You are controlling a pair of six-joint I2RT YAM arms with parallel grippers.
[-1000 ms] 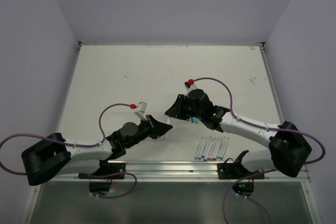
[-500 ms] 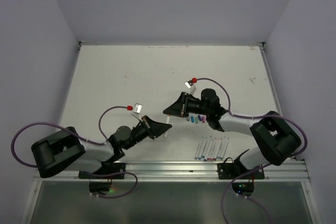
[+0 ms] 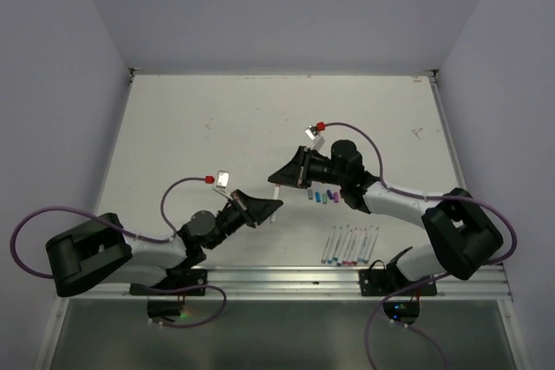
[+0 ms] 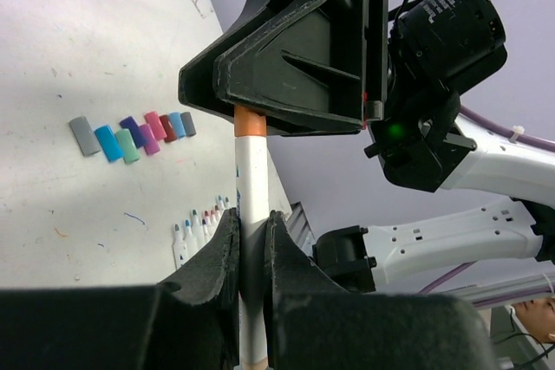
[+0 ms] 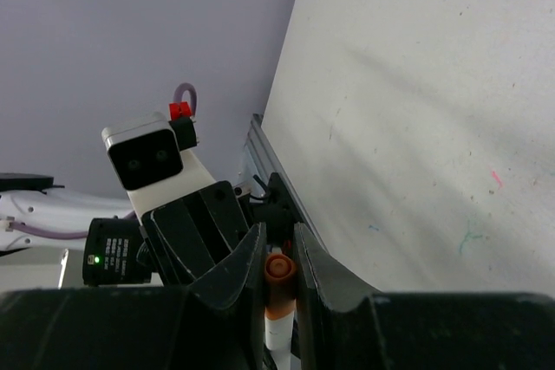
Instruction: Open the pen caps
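Grippers have met above the white counter [image 4: 78, 41]: left gripper [image 4: 252, 233] clenches the slim white-barrelled pen [image 4: 253, 179], right gripper [image 5: 279, 253] now pinches its short orange cylindrical cap [image 4: 251, 122], apparently still seated, so pulling apart looks next.

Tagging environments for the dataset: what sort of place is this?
Probably a lab robot cell: a scuffed white tabletop boxed in by plain lilac walls, with an aluminium mounting rail at its near edge.

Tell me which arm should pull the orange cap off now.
Right. The right end effector is shut on the orange cap. The left end effector clamps the white pen barrel and can just hold. Pulling the right arm back along the pen looks simplest.
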